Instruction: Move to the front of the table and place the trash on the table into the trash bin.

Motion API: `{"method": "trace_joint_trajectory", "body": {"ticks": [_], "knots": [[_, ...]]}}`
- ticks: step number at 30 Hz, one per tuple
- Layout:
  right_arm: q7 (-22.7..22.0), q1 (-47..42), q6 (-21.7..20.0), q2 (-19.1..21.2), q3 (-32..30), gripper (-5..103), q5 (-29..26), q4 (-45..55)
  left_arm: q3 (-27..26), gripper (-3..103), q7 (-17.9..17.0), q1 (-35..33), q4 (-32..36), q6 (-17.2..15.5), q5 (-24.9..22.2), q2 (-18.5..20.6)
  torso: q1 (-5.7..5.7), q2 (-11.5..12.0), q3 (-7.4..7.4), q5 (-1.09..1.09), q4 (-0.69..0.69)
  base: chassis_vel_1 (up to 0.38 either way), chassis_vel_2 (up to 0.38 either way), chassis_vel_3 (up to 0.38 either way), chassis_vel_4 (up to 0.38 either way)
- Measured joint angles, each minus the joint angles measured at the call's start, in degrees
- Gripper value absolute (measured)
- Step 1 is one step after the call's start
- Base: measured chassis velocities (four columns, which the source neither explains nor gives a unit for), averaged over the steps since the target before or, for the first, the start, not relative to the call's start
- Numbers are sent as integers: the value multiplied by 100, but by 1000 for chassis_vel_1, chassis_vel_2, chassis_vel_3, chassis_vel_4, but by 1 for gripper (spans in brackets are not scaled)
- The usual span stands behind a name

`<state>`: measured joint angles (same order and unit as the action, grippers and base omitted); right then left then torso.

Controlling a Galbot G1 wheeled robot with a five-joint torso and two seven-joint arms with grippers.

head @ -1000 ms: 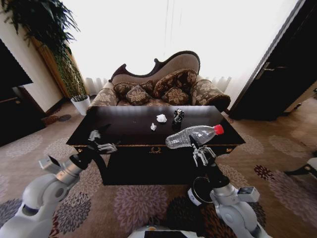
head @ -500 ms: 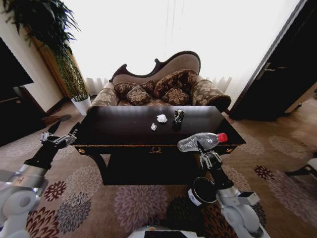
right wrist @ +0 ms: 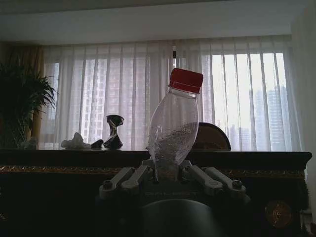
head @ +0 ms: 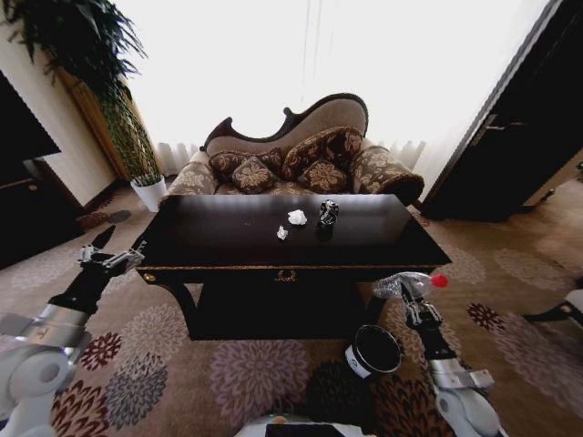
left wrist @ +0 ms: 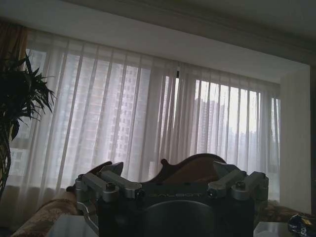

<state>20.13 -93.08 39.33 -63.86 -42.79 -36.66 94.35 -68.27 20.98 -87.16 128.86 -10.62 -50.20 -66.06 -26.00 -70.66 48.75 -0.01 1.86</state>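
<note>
My right gripper (head: 413,302) is shut on the clear plastic bottle (head: 404,286), whose red cap (head: 440,280) points right. It hangs off the front right corner of the dark table (head: 228,238), above and slightly right of the black trash bin (head: 373,350) on the carpet. The right wrist view shows the bottle (right wrist: 173,131) upright between the fingers (right wrist: 129,178). Two white paper balls (head: 297,217) (head: 282,233) and a black-and-silver lump (head: 328,213) lie mid-table. My left gripper (head: 109,258) is open, off the table's left end.
A patterned sofa (head: 301,159) stands behind the table. A plant in a white pot (head: 148,191) stands at the back left and a dark cabinet (head: 27,196) at the far left. Dark doors (head: 519,137) stand at the right. Patterned carpet surrounds the table.
My right gripper carried the bottle from above the table's front right edge down and to the right, off the table. The left arm swung left away from the table, then held still.
</note>
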Motion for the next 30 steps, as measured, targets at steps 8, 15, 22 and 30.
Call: {"method": "trace_joint_trajectory", "body": {"ticks": [8,15,22,30], "knots": [[262,327,303,-2,218,21,149,-1253,-96,100,4,1,-80,5,-46,47,0,0,0,0,1,0,0,0,0],[372,812,440,86,552,21,437,-2359,-121,100,-13,35,-108,5,-100,62,0,0,0,0,0,0,0,0,0],[184,1455,201,205,1140,21,612,-3370,-303,100,-41,6,-122,5,-199,119,0,0,0,0,0,0,0,0,0],[9,2074,250,339,1414,21,1181,-4408,-568,100,-124,-77,75,-77,-707,171,0,0,1,2,0,0,0,0,0]]}}
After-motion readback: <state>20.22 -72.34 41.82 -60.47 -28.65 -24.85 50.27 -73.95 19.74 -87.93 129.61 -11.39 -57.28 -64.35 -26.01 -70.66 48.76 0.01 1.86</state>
